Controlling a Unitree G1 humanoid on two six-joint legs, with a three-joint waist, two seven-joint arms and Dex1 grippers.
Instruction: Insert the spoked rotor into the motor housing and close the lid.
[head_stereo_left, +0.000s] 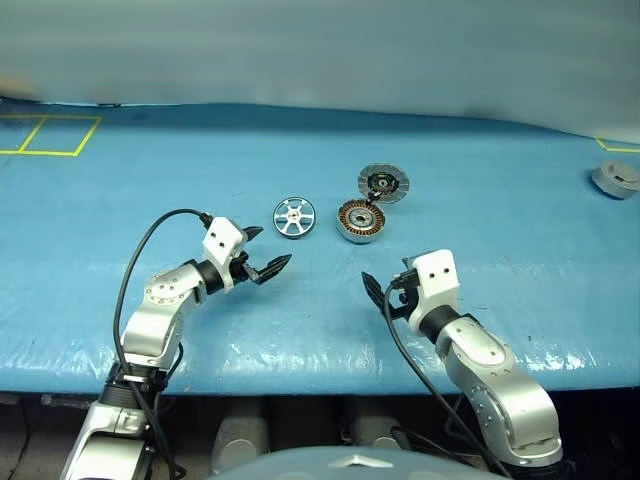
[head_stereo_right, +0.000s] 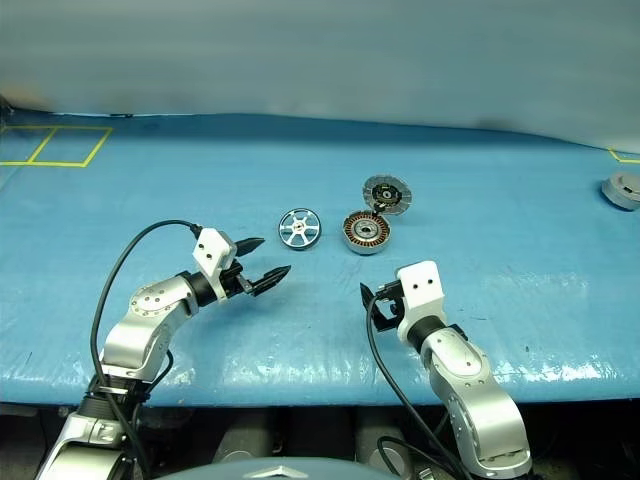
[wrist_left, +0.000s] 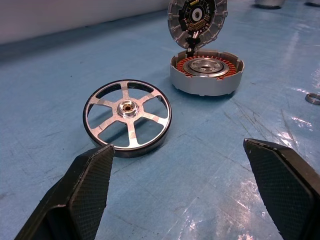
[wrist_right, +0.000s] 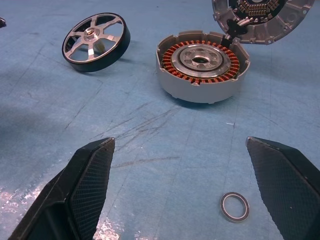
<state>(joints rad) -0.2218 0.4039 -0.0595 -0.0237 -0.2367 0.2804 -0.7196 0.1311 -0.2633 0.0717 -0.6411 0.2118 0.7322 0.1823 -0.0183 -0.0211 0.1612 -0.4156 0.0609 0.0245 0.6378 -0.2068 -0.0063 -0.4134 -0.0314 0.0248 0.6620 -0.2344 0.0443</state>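
Observation:
The spoked rotor (head_stereo_left: 294, 217) lies flat on the blue table, a silver wheel with a dark rim. Just right of it stands the motor housing (head_stereo_left: 361, 221), its copper windings ringing a silver centre. The lid (head_stereo_left: 384, 183) stands upright at the housing's far edge with its inner face towards me. My left gripper (head_stereo_left: 268, 250) is open and empty, just short of the rotor (wrist_left: 127, 117) and pointing at it. Nearer the table's front edge my right gripper (wrist_right: 180, 145) is open and empty, facing the housing (wrist_right: 202, 65) from a hand's length away.
A small dark ring (wrist_right: 235, 207) lies on the table close by my right gripper's fingers. Another grey round part (head_stereo_left: 616, 178) sits at the far right edge. Yellow tape squares (head_stereo_left: 50, 135) mark the far left of the blue cover.

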